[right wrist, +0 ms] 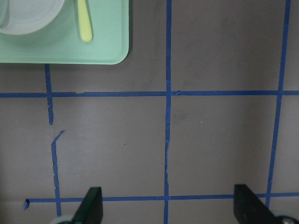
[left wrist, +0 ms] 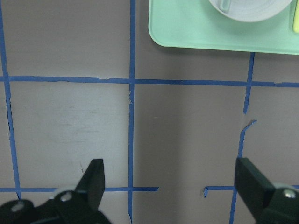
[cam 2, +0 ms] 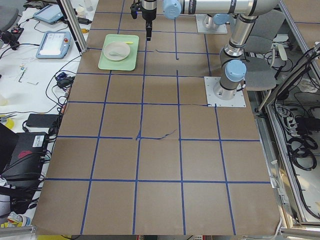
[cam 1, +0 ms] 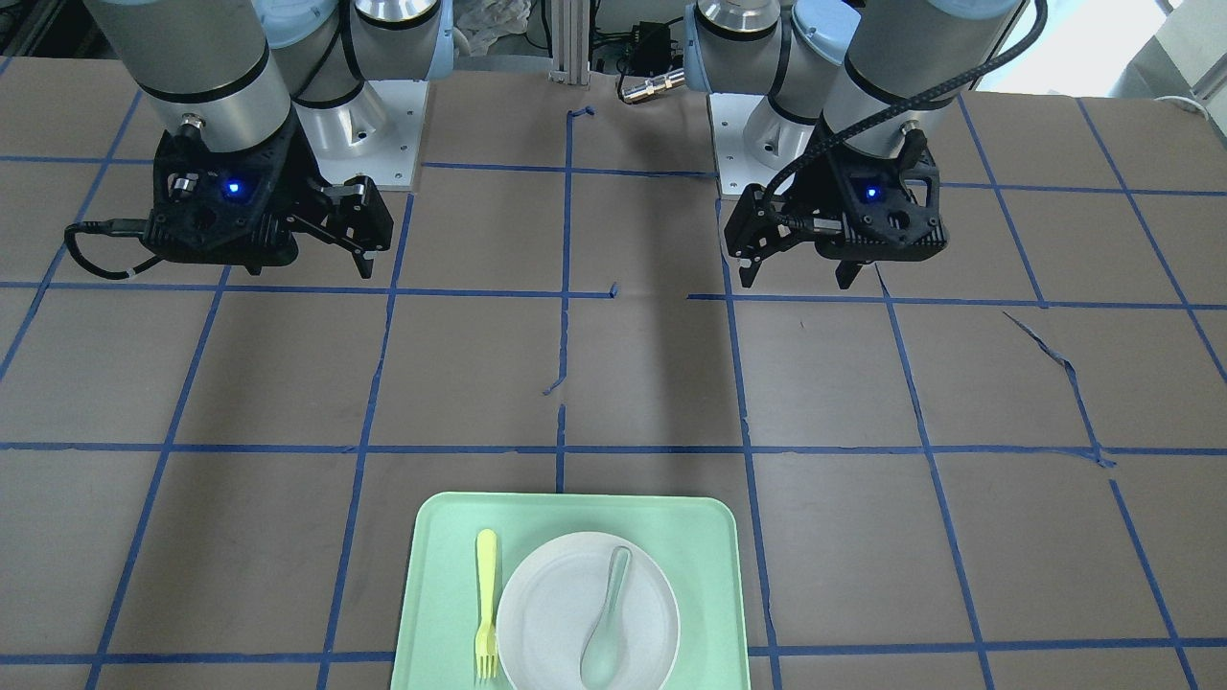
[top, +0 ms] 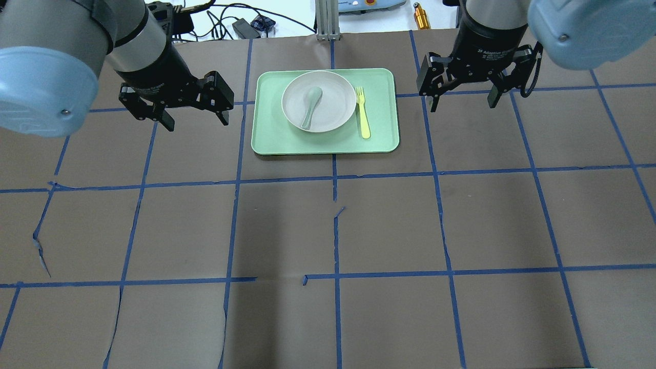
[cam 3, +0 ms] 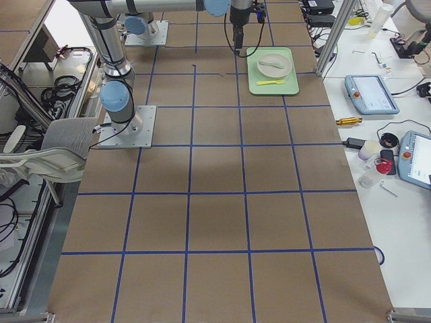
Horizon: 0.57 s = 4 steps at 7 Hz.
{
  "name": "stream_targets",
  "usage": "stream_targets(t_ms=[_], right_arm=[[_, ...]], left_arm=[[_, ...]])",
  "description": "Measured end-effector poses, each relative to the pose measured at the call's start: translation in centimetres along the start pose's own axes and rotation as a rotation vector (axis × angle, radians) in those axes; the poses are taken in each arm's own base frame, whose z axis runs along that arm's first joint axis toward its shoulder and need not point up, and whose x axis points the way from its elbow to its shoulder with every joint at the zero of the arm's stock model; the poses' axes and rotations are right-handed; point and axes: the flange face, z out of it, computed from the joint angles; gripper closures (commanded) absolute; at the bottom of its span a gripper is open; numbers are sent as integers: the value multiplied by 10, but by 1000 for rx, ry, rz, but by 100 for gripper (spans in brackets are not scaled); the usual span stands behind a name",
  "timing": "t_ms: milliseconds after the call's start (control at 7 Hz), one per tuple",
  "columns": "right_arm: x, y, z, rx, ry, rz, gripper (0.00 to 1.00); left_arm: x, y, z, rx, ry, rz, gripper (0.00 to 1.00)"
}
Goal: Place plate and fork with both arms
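— Brown table (top: 389, 225). Where is the plate (top: 333, 110)?
— On the green tray (top: 266, 138), with a spoon (top: 310, 105) in it. The yellow fork (top: 363, 120) lies on the tray too, just beside the plate.
— And the grippers?
— The left gripper (top: 197, 123) and right gripper (top: 464, 105) hang wide open, one on each side of the tray, holding nothing.

Mint-green tray (top: 277, 138) and spoon (top: 310, 106) on a brown-papered table (top: 328, 230)
In the overhead view the tray sits at 12 o'clock on the table's blue tape grid (top: 389, 275). The pale grey-green spoon lies within it, bowl toward 1 o'clock. A brass cylinder (top: 421, 16) stands beyond the table edge.
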Motion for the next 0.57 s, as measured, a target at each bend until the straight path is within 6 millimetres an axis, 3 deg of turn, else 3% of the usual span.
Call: stream_targets(t_ms=[571], right_arm=[[0, -5, -2, 13, -2, 5, 0]], left_arm=[[-3, 8, -14, 26, -23, -4, 0]])
